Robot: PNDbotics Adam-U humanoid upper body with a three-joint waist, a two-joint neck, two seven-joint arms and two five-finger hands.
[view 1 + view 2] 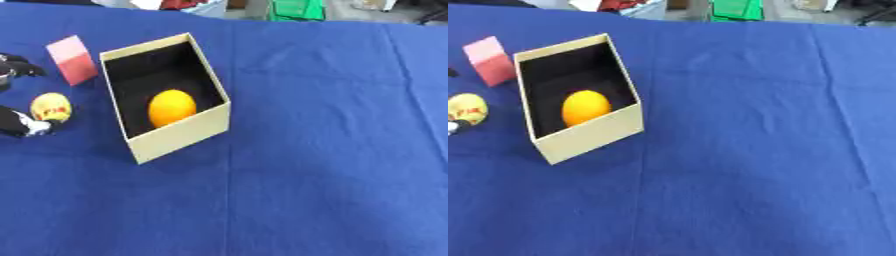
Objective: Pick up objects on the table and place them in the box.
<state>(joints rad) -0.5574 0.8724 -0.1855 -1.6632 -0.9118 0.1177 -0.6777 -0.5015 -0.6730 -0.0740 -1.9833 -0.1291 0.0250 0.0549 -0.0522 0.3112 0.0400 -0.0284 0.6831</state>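
Fingers of the left hand (pixel 19 125) are open beside a yellow object (pixel 51 106) just left of the box (pixel 179 137).
Lift it above the near wall before moving it across, and release it beside the orange ball (pixel 171 107) already inside; a pink block (pixel 73 60) waits at the box's far-left corner on the blue counter (pixel 332 150). Red marks on the yellow object are unreadable. No right hand shows.
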